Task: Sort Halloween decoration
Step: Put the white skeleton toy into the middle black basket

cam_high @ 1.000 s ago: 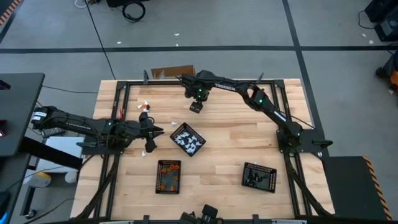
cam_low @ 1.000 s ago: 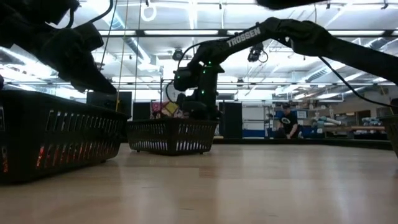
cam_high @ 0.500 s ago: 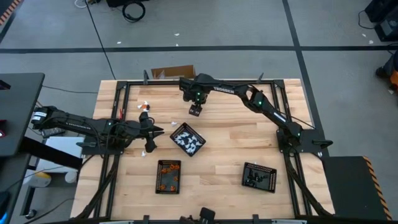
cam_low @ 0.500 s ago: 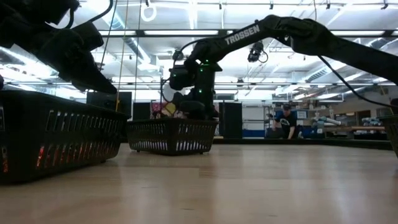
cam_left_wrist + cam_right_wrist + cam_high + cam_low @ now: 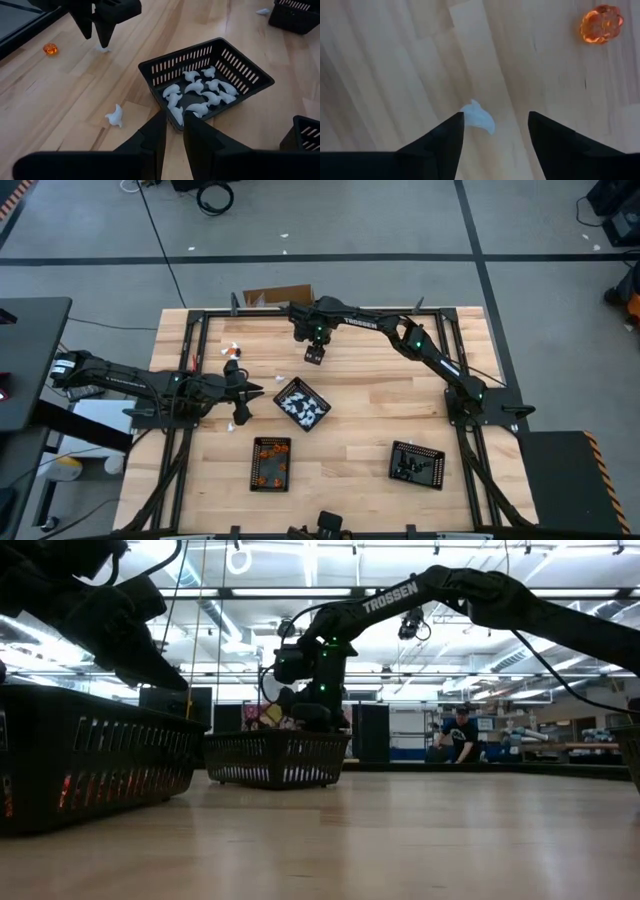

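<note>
My right gripper (image 5: pixel 314 358) hangs open over the far middle of the table, pointing down. In the right wrist view (image 5: pixel 495 115) its fingers stand on either side of a tiny white piece (image 5: pixel 478 118) lying on the wood, close to one finger. An orange piece (image 5: pixel 601 23) lies farther off. My left gripper (image 5: pixel 259 392) hovers at the left corner of the black tray of white pieces (image 5: pixel 302 403). Its fingers (image 5: pixel 174 121) are only a narrow gap apart. Another white piece (image 5: pixel 115 116) lies loose beside that tray.
A tray with orange pieces (image 5: pixel 270 462) sits near the front edge. A tray with black pieces (image 5: pixel 417 464) sits at front right. Loose white and orange pieces (image 5: pixel 231 351) lie at the far left. A cardboard box (image 5: pixel 277 297) stands past the far edge. Bare wood stretches across the right half.
My right gripper has shifted a little toward the table's left and then held still above the white piece. My left arm and the trays have kept their places.
</note>
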You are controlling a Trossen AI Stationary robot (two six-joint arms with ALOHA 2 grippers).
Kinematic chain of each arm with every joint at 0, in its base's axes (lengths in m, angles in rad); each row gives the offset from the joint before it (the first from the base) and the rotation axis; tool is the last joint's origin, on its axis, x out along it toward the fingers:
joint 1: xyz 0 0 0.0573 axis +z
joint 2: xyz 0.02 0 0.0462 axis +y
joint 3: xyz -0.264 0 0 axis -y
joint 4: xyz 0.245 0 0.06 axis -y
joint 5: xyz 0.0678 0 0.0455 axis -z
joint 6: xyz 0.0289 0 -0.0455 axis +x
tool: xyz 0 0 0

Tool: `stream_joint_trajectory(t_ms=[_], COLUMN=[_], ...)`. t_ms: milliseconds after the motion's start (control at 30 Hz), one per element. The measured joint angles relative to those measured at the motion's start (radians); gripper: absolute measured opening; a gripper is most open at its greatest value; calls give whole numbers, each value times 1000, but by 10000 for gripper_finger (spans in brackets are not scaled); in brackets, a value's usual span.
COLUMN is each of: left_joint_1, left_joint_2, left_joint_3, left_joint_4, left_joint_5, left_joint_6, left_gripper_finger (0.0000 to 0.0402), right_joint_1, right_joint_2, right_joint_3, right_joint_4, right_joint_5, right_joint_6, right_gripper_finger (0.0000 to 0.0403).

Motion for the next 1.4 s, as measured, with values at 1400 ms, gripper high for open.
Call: stream_joint_trajectory(t_ms=[1400], left_joint_1=[0], left_joint_2=[0], left_joint_3=[0], left_joint_4=[7], left_joint_5=[0], left_joint_6=[46], left_gripper_finger=[76], right_joint_1=[72], right_joint_2=[-36], right_joint_3=[0], right_joint_4=[-213], right_joint_5=[-65], right_joint_6=[-158], right_gripper_finger=[192])
